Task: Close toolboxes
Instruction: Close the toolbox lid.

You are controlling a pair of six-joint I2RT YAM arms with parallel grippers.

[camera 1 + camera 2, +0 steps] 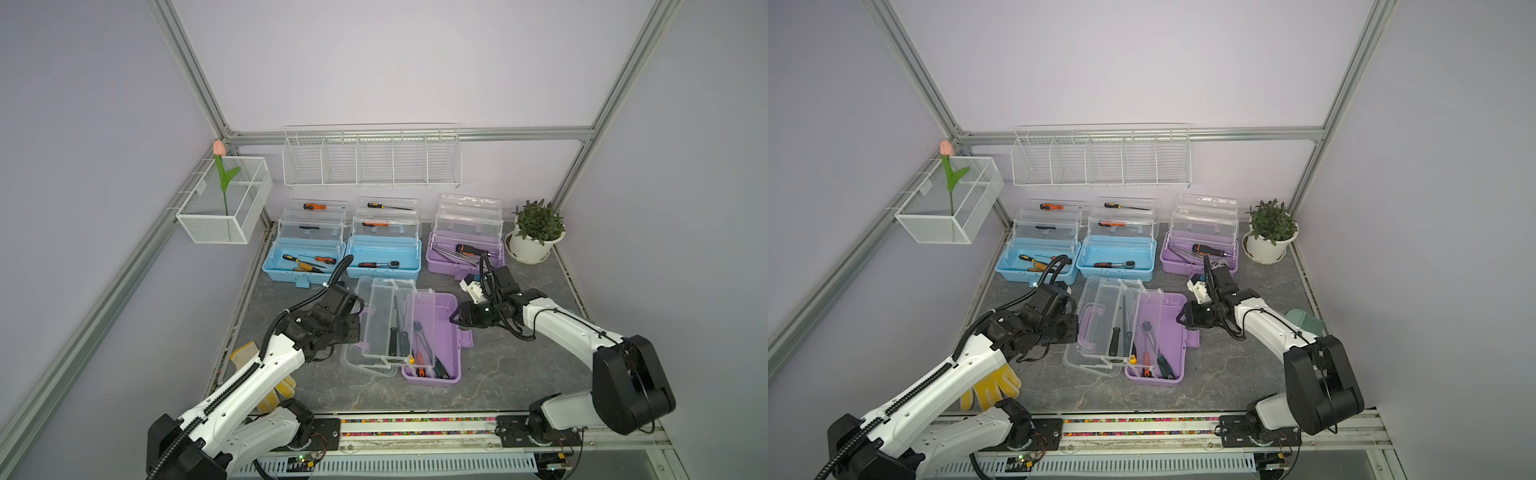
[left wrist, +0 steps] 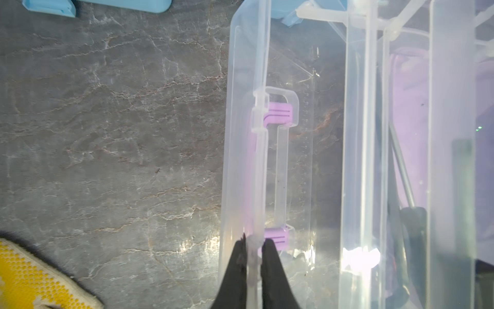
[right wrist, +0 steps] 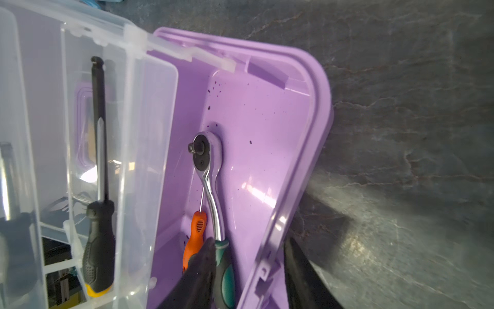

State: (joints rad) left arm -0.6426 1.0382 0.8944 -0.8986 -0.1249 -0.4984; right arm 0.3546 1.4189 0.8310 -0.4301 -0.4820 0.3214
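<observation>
Left claw (image 2: 254,243) pinching lid (image 2: 240,160) edge, right claw (image 3: 248,240) astride purple toolbox (image 3: 267,120) rim

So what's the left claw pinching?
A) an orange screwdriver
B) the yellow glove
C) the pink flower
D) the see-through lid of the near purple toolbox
D: the left claw is shut on the rim of the clear plastic lid of the near purple plastic toolbox.
</observation>
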